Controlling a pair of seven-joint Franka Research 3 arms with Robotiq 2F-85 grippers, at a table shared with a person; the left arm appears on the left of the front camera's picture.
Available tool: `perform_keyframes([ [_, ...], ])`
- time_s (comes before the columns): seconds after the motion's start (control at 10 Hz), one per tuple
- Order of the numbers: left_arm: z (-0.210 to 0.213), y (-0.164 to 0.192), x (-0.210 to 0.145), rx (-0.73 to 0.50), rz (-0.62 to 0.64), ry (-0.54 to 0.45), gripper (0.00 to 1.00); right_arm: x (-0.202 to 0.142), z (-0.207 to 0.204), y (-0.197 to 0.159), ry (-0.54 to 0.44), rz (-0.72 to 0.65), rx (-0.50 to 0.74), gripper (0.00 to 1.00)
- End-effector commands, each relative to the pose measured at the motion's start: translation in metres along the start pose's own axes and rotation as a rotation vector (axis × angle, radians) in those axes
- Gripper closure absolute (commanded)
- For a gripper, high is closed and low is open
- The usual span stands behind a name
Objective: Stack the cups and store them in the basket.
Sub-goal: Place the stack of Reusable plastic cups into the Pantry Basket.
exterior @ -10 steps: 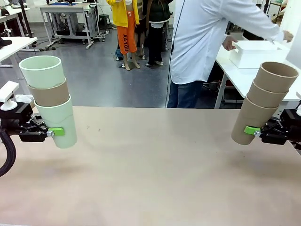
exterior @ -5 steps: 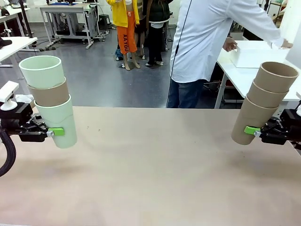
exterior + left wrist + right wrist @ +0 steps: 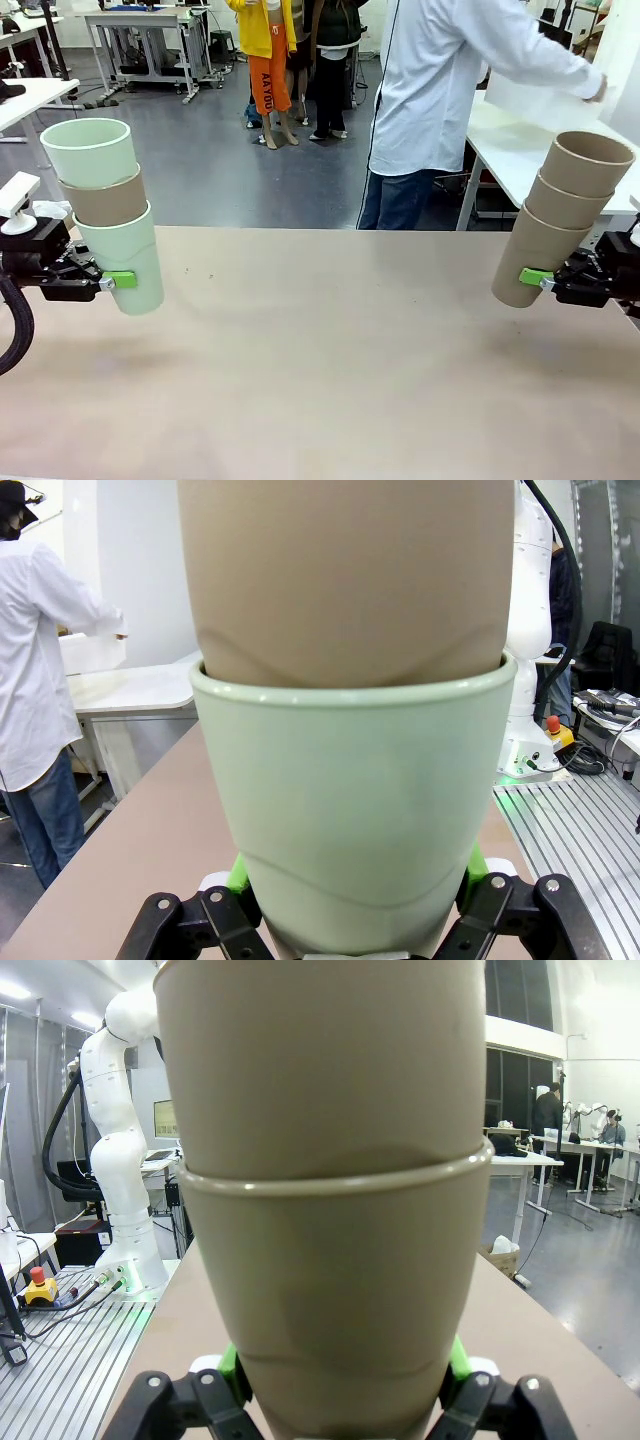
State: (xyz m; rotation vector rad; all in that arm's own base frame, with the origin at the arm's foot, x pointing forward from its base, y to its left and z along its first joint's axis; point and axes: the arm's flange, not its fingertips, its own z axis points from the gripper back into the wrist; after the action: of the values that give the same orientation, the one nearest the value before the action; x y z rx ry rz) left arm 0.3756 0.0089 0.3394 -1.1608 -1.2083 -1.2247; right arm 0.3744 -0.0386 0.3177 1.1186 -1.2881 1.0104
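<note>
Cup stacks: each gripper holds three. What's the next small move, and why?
Probably hold both where they are. The left gripper is shut on the green-and-tan stack, the right gripper on the tan stack, both clear of the table. The basket is in the person's hands by the side table, so nothing is in reach to lower them into.

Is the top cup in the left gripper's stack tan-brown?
No, the top cup of the stack in the left gripper is pale mint green.

Four tan cups (image 3: pixel 563 205), two mint cups (image 3: pixel 125 260) (two stacks of three); one basket (image 3: pixel 92 652).
</note>
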Motion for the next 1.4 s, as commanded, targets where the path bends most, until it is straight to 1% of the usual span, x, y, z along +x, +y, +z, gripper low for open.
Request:
perform_keyframes([
  [0.0, -0.0006, 0.0003, 0.004, -0.003, -0.008, -0.006, 0.15, 0.0041, 0.0, -0.0001, -0.007, 0.007, -0.002, 0.15],
  [1.3, -0.0006, 0.0003, 0.004, -0.003, -0.008, -0.006, 0.15, 0.0041, 0.0, -0.0001, -0.007, 0.007, -0.002, 0.15],
])
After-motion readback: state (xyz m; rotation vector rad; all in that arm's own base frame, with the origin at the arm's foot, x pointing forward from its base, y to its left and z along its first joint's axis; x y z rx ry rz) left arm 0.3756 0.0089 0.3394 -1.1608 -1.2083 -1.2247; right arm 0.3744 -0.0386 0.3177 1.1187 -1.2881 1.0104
